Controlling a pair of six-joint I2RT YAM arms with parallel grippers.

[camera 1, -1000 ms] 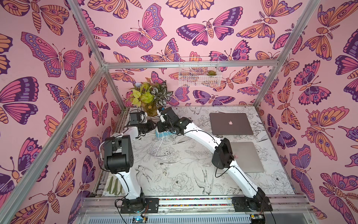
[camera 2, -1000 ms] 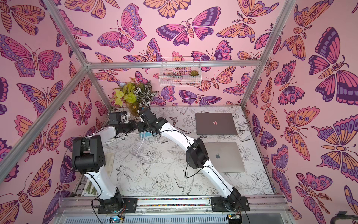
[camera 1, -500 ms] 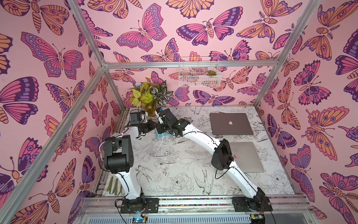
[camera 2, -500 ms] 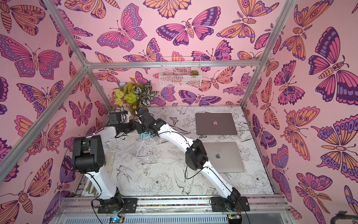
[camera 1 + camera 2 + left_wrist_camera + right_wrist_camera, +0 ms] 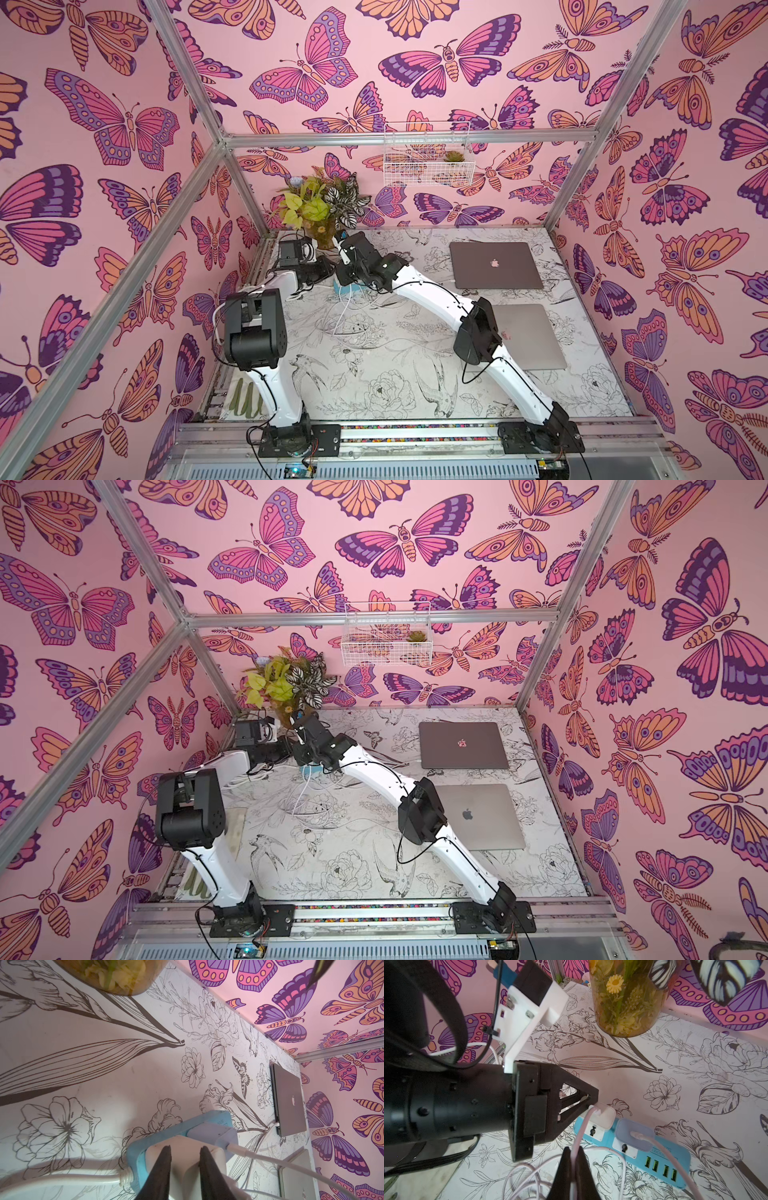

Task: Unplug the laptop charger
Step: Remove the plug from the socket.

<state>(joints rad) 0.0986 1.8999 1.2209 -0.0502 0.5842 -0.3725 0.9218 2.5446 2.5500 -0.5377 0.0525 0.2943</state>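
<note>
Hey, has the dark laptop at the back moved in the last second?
No. The dark laptop keeps its place near the back wall, behind the silver laptop.

A robotics lab cell — aluminium frame (image 5: pixel 409 139), butterfly-print wall panels (image 5: pixel 457 62), a mounting rail (image 5: pixel 415 432) edging the floral table (image 5: pixel 374 365).

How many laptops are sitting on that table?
2. A darker laptop lies closed at the far right; a silver laptop lies closed nearer the robot's base, partly behind its right arm. No others show.
</note>
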